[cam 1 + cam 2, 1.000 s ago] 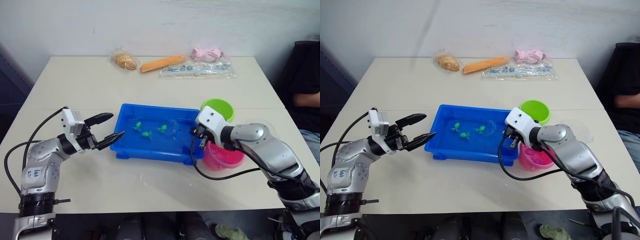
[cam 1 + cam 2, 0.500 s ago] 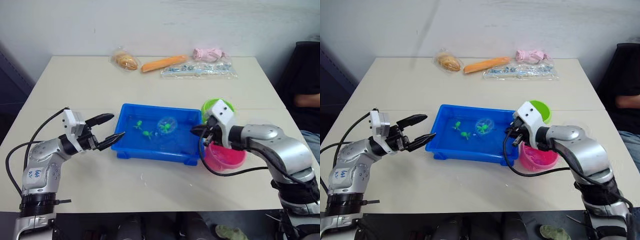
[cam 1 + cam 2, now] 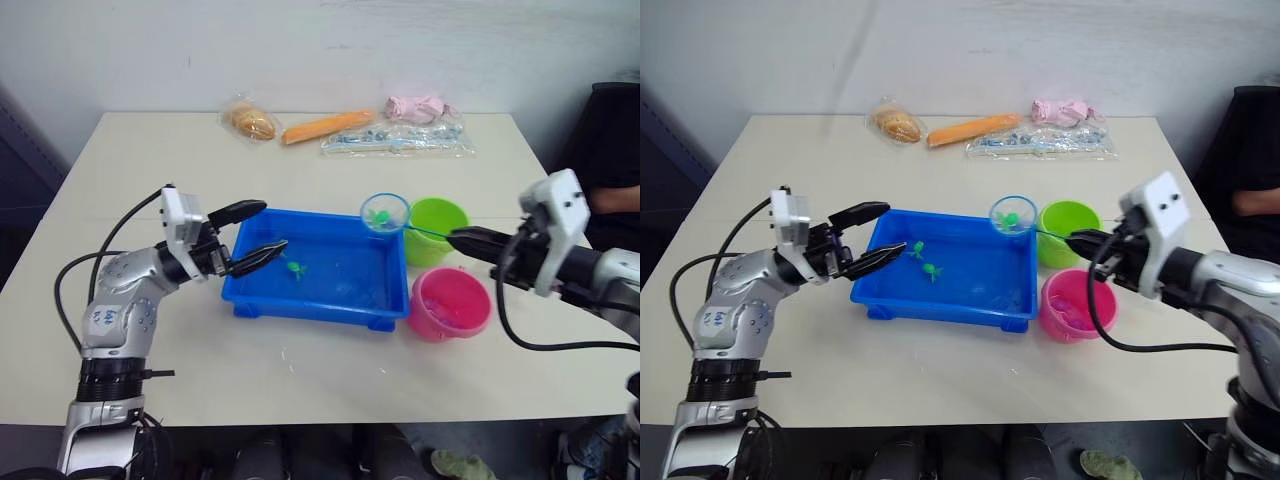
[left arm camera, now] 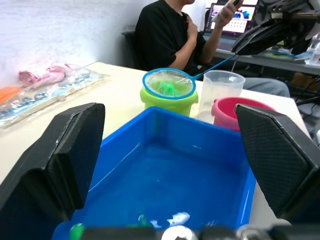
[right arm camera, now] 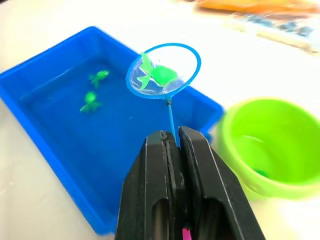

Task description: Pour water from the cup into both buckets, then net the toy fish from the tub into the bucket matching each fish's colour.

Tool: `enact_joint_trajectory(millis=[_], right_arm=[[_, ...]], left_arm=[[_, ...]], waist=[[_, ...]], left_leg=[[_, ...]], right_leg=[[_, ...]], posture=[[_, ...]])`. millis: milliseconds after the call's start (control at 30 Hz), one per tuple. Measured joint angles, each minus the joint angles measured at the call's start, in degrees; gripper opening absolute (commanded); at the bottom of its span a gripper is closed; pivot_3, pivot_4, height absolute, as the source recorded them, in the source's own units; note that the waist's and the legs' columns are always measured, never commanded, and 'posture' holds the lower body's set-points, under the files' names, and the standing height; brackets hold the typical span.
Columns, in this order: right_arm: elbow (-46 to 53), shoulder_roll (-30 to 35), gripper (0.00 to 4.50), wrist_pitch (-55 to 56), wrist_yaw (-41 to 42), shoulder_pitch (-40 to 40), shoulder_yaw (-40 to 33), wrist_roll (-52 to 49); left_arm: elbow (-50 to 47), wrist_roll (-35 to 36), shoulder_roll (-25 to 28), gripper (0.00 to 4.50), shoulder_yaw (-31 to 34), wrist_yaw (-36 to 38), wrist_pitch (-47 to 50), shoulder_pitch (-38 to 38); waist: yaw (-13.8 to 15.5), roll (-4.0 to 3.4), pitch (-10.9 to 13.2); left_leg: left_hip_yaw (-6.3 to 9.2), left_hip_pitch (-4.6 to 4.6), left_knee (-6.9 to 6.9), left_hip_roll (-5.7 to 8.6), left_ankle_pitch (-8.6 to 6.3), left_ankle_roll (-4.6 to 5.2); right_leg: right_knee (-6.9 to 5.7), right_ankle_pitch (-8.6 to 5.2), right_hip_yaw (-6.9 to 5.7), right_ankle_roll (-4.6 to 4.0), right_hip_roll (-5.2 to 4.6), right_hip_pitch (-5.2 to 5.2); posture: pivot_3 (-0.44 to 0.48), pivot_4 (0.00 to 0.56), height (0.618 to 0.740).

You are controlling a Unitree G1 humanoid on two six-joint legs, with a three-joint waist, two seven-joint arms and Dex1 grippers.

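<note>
a green toy fish (image 5: 161, 75) is held up in the net (image 5: 163, 69), over the far corner of the blue tub (image 3: 340, 290), just beside the green bucket (image 3: 437, 228). the thin handle is pinched tight by the right gripper (image 5: 173, 150), whose fingers are clenched on it. two more green fish (image 5: 95, 90) are left in the tub's water. the pink bucket (image 3: 451, 303) is set near the tub, in front of the green one, and the clear cup (image 4: 219, 93) is seen between the two buckets. the left gripper (image 3: 252, 232) is spread wide with nothing in it, over the tub's other end. the net should be kept level, carried slowly over the green bucket and tipped only once inside its rim, so the fish is not dropped. everything is set on a pale table (image 3: 180, 180). bagged things (image 3: 395, 137) are laid at its far edge, and a seated person (image 4: 167, 35) is seen past it.
</note>
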State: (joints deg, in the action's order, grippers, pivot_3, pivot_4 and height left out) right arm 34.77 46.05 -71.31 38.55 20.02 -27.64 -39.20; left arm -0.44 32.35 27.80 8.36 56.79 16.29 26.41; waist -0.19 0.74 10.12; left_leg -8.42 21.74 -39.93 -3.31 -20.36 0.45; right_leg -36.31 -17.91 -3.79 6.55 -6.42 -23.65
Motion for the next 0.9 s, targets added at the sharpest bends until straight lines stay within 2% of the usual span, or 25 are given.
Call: enact_joint_trajectory(millis=[233,400,667,900], right_arm=[[-5.2,4.7,0.00,9.4,-0.6,-6.5,-3.8,5.1],[-8.4,5.8,0.00,17.8,-3.9,-7.6,1.0,12.2],[-10.8,8.3,0.00,33.8,-4.5,-11.7,10.1,24.6],[-14.9,10.3,0.00,50.8,-5.2,-14.1,11.6,35.9]], left_arm=[[-1.5,0.2,-2.1,4.47,-3.5,-0.4,2.5,1.8],[-1.4,-0.8,-2.2,4.47,-5.2,-1.0,2.5,2.2],[-1.4,-1.1,-2.0,4.47,-5.9,-0.9,2.4,2.4],[-1.4,-1.2,-2.2,4.47,-6.1,-0.6,1.1,3.1]], waist=[[0.1,0.00,0.0],[0.0,0.00,0.0],[0.3,0.00,0.0],[0.2,0.00,0.0]], left_leg=[[-0.03,-0.06,-0.02,0.04,0.01,0.01],[-0.05,-0.09,-0.01,0.03,0.04,-0.04],[-0.16,-0.08,-0.02,0.08,0.05,-0.04],[-0.25,-0.09,-0.02,0.06,0.07,-0.08]], right_leg=[[0.28,0.01,0.05,0.02,0.00,0.06],[0.27,0.02,0.07,0.03,0.02,0.05],[0.32,0.03,0.05,0.06,-0.01,0.10],[0.33,0.03,0.01,0.07,0.03,0.13]], posture=[[0.000,0.150,0.740],[0.000,0.150,0.740],[0.000,0.150,0.740],[0.000,0.150,0.740]])
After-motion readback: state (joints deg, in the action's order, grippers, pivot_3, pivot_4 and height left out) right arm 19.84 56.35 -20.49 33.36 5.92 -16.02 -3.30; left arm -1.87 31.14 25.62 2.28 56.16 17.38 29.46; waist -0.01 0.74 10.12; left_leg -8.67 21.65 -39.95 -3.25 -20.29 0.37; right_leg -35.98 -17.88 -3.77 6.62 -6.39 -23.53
